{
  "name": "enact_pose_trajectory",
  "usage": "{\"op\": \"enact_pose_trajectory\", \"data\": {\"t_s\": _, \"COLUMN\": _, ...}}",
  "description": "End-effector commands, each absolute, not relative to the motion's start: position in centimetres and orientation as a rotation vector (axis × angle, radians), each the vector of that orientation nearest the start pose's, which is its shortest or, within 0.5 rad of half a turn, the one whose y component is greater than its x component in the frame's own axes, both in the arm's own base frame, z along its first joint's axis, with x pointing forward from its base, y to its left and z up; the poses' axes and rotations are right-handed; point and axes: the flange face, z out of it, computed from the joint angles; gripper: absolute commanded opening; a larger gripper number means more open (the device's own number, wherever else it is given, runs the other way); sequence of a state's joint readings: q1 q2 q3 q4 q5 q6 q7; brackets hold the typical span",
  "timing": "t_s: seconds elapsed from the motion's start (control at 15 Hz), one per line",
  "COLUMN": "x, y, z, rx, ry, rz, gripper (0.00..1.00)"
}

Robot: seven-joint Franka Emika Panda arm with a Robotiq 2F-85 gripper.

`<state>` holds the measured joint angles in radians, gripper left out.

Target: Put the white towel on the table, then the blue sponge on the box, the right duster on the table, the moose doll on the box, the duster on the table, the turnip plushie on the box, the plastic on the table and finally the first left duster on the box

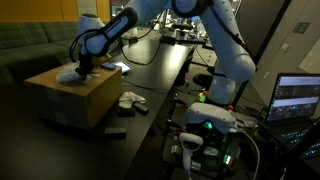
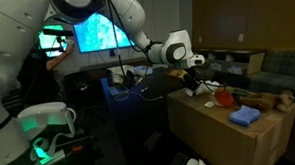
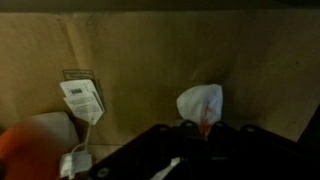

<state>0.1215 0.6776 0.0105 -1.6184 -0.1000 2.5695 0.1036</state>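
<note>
My gripper (image 3: pixel 198 128) is low over the cardboard box (image 3: pixel 140 60), near its edge. Its dark fingers look shut on a small white soft thing (image 3: pixel 200 102) with a red spot at the pinch; I cannot tell whether it is a duster or the plastic. In both exterior views the gripper (image 1: pixel 84 66) (image 2: pixel 194 82) hangs over the box (image 1: pixel 95 100) (image 2: pixel 225 134). The blue sponge (image 2: pixel 246 115) lies on the box. A brown doll (image 2: pixel 275 99) and an orange-red thing (image 2: pixel 223 97) lie behind it. The white towel (image 1: pixel 130 100) lies on the table.
A white and orange plush (image 3: pixel 35 140) with a paper tag (image 3: pixel 83 100) lies on the box beside the gripper. A dark flat object (image 1: pixel 113 133) lies on the table (image 1: pixel 150 80) by the box. Monitors (image 1: pixel 298 97) (image 2: pixel 103 34) and cables stand nearby.
</note>
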Motion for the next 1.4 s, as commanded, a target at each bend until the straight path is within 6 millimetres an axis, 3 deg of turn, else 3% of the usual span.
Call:
{"op": "enact_pose_trajectory", "data": {"t_s": 0.0, "x": 69.4, "y": 9.2, "z": 28.3, "rx": -3.097, "ry": -0.232, "rz": -0.403, "gripper": 0.11}}
{"op": "enact_pose_trajectory", "data": {"t_s": 0.53, "x": 63.9, "y": 7.3, "z": 32.8, "rx": -3.013, "ry": -0.439, "rz": -0.258, "gripper": 0.11}}
{"op": "enact_pose_trajectory", "data": {"t_s": 0.73, "x": 61.2, "y": 5.9, "z": 33.5, "rx": -2.982, "ry": -0.513, "rz": -0.187, "gripper": 0.09}}
{"op": "enact_pose_trajectory", "data": {"t_s": 1.0, "x": 57.5, "y": 3.1, "z": 33.1, "rx": -2.947, "ry": -0.587, "rz": -0.073, "gripper": 0.11}}
{"op": "enact_pose_trajectory", "data": {"t_s": 1.33, "x": 53.5, "y": -0.4, "z": 30.4, "rx": -2.916, "ry": -0.64, "rz": 0.059, "gripper": 0.1}}
